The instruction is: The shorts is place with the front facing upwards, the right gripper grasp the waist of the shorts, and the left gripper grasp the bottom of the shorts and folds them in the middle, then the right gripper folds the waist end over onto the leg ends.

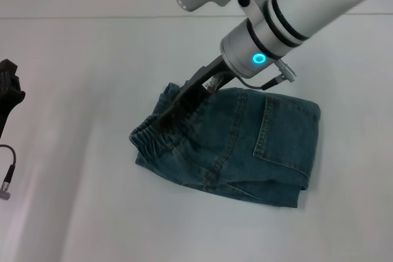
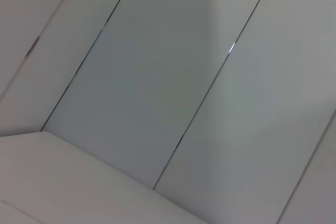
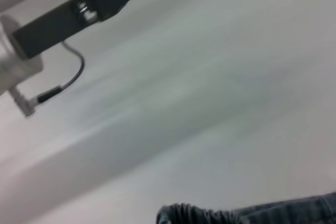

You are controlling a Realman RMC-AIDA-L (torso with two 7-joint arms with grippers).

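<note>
A white table (image 1: 73, 200) fills the head view, and little else is seen on it besides the task's garment. At the left edge of that view the left gripper (image 1: 9, 93) is seen as a dark shape held off to the side, well apart from the garment, with a thin cable (image 1: 8, 173) and its metal plug hanging below it; whether its fingers are apart or together cannot be told. In the left wrist view only pale wall panels (image 2: 157, 93) with thin dark seams are shown. No brand, label or writing can be read in any view; a glowing blue ring (image 1: 259, 59) is seen on the right arm's wrist.

The denim shorts (image 1: 245, 145) lie folded near the middle of the table, with the gathered elastic waist (image 1: 150, 130) at the left end and a back pocket (image 1: 285, 130) facing up on the right part. The right gripper (image 1: 178, 110) is reached down at a slant from the upper right, and its dark fingers are pressed onto the waist end of the shorts. Whether the fingers are clamped on the cloth or merely resting on it cannot be told. In the right wrist view a strip of the shorts is seen at the lower edge, with the left arm farther off across the table.
</note>
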